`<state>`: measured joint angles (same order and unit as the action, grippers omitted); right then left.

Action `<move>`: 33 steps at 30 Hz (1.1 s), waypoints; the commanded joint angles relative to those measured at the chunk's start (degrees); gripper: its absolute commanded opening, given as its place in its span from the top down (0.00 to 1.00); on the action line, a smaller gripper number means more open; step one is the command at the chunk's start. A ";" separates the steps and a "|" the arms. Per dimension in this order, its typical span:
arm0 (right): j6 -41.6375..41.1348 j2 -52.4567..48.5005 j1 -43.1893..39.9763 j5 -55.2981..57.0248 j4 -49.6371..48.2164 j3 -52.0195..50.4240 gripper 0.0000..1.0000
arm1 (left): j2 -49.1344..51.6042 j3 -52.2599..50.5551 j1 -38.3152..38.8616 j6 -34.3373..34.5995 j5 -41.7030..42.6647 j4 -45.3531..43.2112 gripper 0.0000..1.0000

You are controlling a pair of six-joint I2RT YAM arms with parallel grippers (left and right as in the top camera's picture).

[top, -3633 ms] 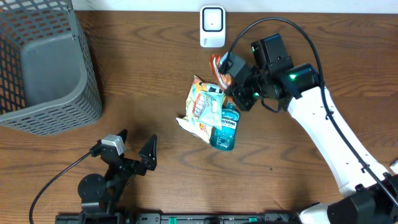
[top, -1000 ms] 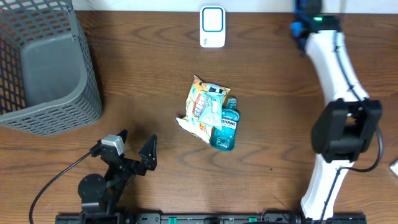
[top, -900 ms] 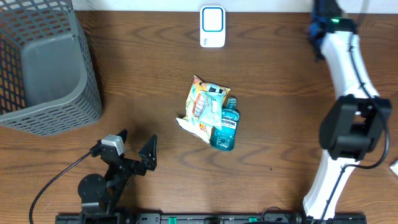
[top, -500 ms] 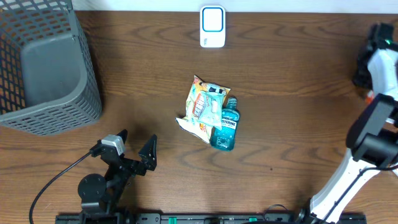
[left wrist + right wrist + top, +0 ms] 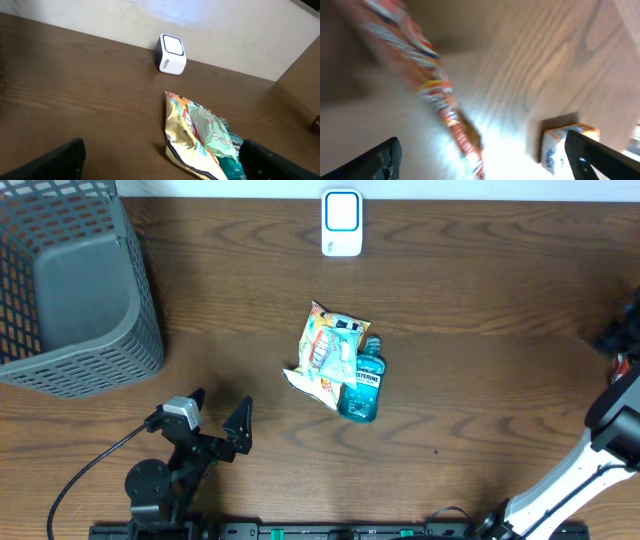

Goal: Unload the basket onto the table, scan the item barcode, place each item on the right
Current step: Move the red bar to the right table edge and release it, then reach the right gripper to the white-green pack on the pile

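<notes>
The white barcode scanner (image 5: 341, 222) stands at the table's far edge, also in the left wrist view (image 5: 171, 54). An orange-red snack packet (image 5: 437, 92) shows blurred in the right wrist view. It lies beyond the right gripper (image 5: 485, 167), whose dark fingers (image 5: 382, 159) stand wide apart, open and empty. In the overhead view the right arm (image 5: 622, 415) shows, at the right edge. The left gripper (image 5: 220, 405) rests open near the front edge, well short of a yellow snack bag (image 5: 328, 352) and a teal mouthwash bottle (image 5: 362, 385).
A grey mesh basket (image 5: 70, 285) fills the back left corner. A small white, orange and blue box (image 5: 565, 142) lies on a wooden surface near the right gripper. The left wrist view shows the snack bag (image 5: 192, 135) ahead of the open left gripper (image 5: 160, 170).
The right arm has swung from the pile to the back right corner, then down the table's right edge, its gripper leaving the overhead view. The left arm and the pile have not moved.
</notes>
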<state>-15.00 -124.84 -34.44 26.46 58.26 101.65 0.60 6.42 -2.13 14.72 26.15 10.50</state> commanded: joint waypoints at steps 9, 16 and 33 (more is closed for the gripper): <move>-11.30 23.43 15.30 -22.10 6.16 3.63 0.01 | -0.37 0.57 0.17 -0.74 -0.28 -0.02 0.02; -17.27 22.82 33.73 -22.64 10.67 2.89 0.01 | -0.37 0.57 0.17 -0.74 -0.28 -0.02 0.02; -26.12 2.38 74.47 -2.89 3.50 2.34 0.01 | -0.37 0.57 0.17 -0.74 -0.26 -0.02 0.02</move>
<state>-36.93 -118.41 34.76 9.67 62.24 104.36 0.58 6.42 -2.13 14.72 26.15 10.50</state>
